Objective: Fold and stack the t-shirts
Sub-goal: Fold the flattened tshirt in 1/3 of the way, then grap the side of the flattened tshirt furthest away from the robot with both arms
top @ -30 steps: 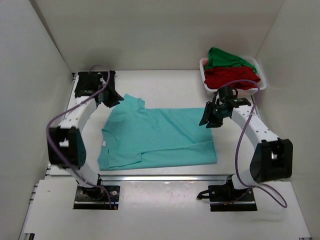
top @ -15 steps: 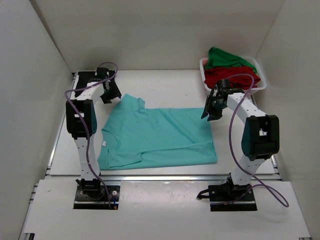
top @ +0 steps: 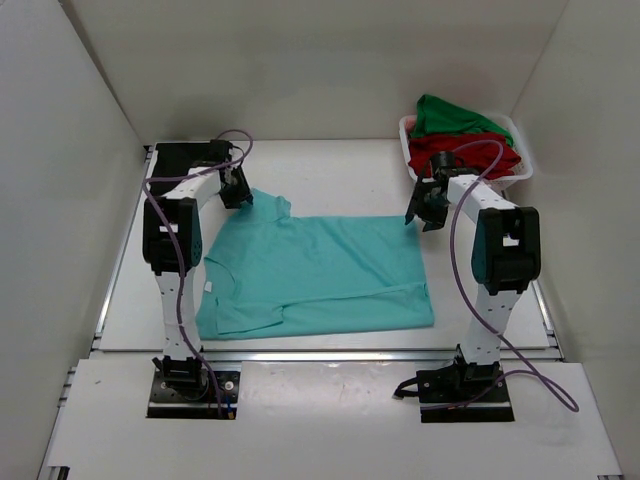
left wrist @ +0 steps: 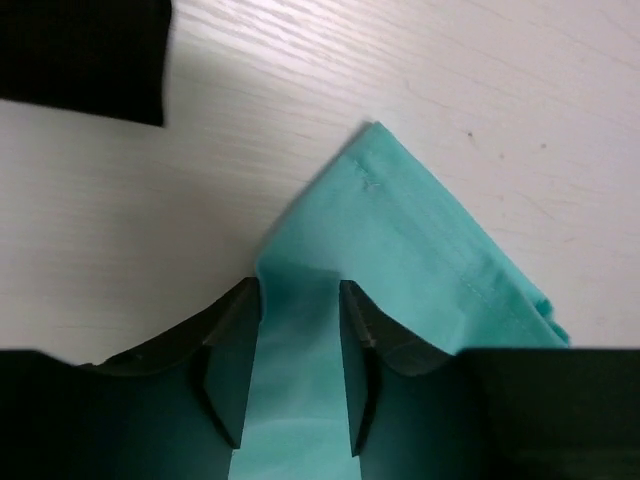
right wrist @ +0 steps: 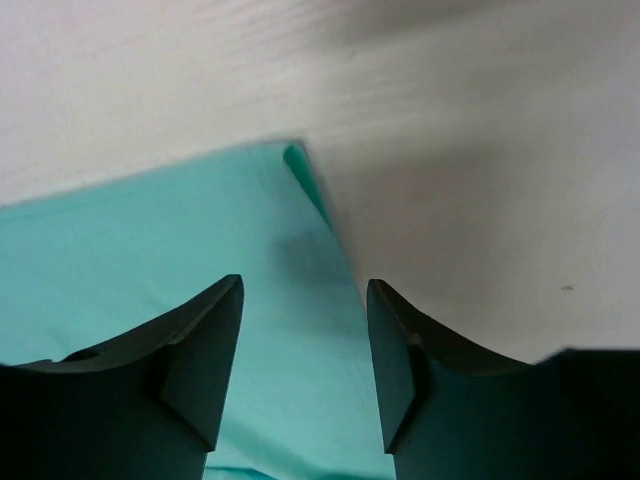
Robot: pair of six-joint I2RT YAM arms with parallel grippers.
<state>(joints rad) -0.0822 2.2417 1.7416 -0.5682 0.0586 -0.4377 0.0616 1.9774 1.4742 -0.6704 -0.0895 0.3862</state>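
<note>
1. Your teal t-shirt [top: 320, 270] lies spread flat in the middle of the surface [top: 330, 165], neck to the left.
2. Your left gripper [left wrist: 300, 300] sits at the shirt's far left sleeve. Its jaws stand a narrow way apart, with sleeve cloth running between them.
3. Your right gripper [right wrist: 305, 300] is at the shirt's far right corner, jaws wide, with the corner lying between them.
4. The red t-shirt [top: 460, 152] and green t-shirt [top: 450, 115] are heaped in the basket [top: 408, 150] at the far right. The black t-shirt [top: 175, 158] lies at the far left.

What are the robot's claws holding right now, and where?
Nothing for sure. The left claw has the sleeve of the teal shirt between its fingers, but a firm pinch cannot be told. The right claw is open over the shirt's corner.
</note>
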